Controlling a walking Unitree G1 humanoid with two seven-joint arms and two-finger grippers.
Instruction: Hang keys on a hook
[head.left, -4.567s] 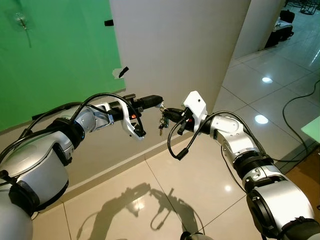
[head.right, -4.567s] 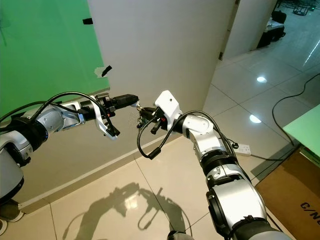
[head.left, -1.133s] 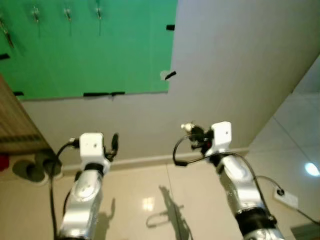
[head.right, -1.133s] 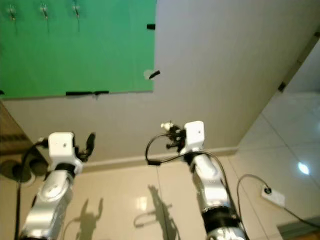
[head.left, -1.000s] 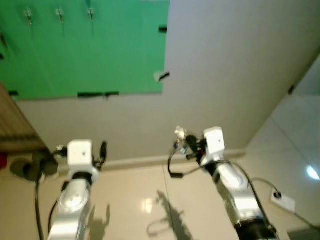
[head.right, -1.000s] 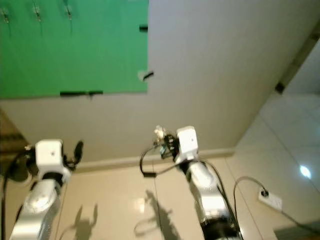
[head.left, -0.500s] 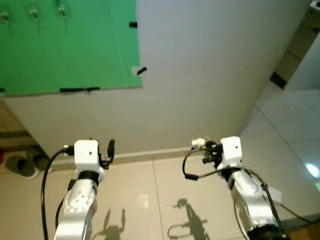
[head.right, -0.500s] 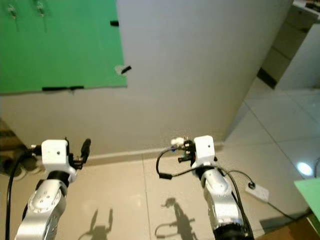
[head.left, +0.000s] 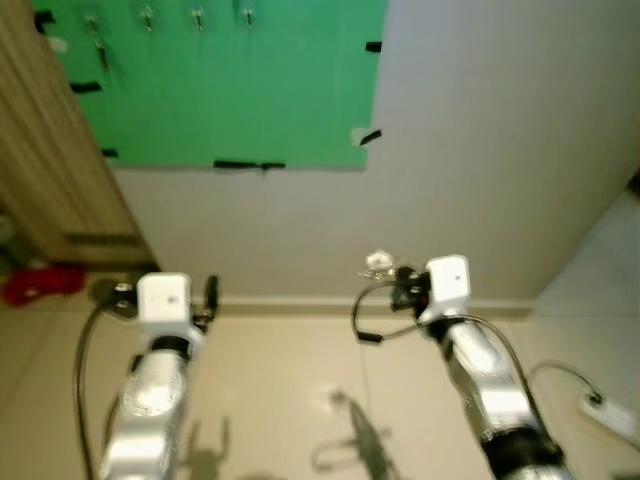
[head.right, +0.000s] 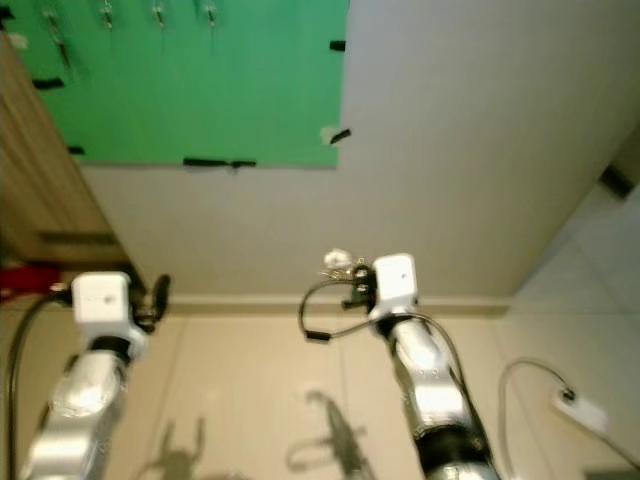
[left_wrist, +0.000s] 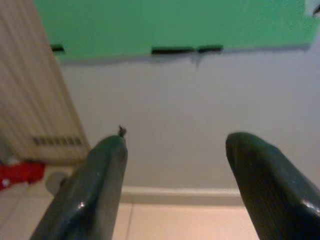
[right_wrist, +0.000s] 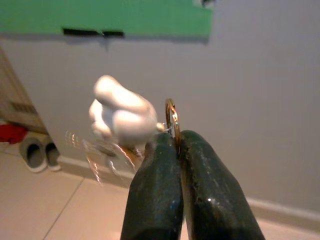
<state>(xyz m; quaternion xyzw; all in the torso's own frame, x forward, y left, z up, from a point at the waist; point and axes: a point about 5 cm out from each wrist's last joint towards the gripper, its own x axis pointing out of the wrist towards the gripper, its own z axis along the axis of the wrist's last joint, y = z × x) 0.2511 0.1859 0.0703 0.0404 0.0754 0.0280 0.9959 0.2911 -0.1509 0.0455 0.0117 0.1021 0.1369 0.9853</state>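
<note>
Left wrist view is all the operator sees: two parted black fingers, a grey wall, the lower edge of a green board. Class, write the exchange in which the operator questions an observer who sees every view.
Operator: Where are the keys?
Observer: The right gripper is shut on the key ring, with a white fob hanging beside it.
Operator: Does the board have anywhere to hang them?
Observer: Yes. A row of hooks sits near the top of the green board, well above both arms in the head views.
</note>
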